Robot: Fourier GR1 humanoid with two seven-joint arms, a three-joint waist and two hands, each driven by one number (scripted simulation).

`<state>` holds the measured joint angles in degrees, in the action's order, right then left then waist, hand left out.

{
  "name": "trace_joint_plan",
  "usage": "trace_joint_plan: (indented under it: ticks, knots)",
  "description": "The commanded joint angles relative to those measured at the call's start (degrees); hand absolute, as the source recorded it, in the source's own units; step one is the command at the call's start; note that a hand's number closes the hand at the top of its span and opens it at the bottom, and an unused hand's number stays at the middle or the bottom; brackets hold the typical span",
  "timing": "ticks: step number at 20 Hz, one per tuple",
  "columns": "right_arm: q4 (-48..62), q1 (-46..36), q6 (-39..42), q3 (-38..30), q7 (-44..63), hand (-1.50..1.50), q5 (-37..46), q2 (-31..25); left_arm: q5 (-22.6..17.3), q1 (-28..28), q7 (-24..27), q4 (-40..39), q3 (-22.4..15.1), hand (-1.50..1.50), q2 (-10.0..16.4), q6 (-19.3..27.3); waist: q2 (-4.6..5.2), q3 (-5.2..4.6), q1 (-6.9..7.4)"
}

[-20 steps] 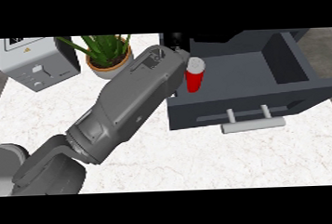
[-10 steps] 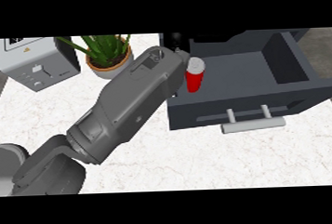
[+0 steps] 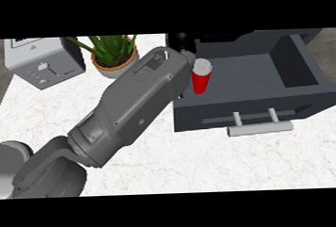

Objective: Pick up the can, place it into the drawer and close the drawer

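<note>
Can (image 3: 201, 77) stands upright at the left end of the open drawer (image 3: 199, 119) on your white marble bench (image 3: 200, 166), with a plant (image 3: 111, 50) at the far edge. Your left robot hand (image 3: 182, 42) shows just behind the can, mostly hidden by its forearm. You cannot tell whether it is open or closed.

Can (image 3: 201, 79): slim cylinder, red body, pale whitish top, upright. Shows at about 1 o'clock from view centre, inside drawer, at its 9 o'clock end. Cannot tell whether base rests on drawer floor.

Drawer (image 3: 256, 74): dark grey box, pulled open, at 1–2 o'clock of view. Tall wall on 3 o'clock side, front panel faces 6 o'clock.

Handle (image 3: 260, 128): light grey bar on two short posts, fixed across front panel, lying level.
</note>
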<state>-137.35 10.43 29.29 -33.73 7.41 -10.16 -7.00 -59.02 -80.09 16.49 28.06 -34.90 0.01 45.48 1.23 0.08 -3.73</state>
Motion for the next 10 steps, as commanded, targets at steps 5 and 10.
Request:
trace_joint_plan:
  ticks: [5,10]
  knots:
    - [3.07,-10.35,-2.97,12.3,-1.23,-1.5,23.04,-0.2,-2.48,-1.95,0.16,0.64,0.13,-1.5,-0.01,-0.13,0.17,-0.04,2.51]
    - [6.2,-11.62,-5.6,21.97,-4.86,-1.5,39.25,1.01,-2.0,-2.84,-2.16,0.99,0.37,-1.5,-0.01,0.36,-0.53,-0.06,3.66]
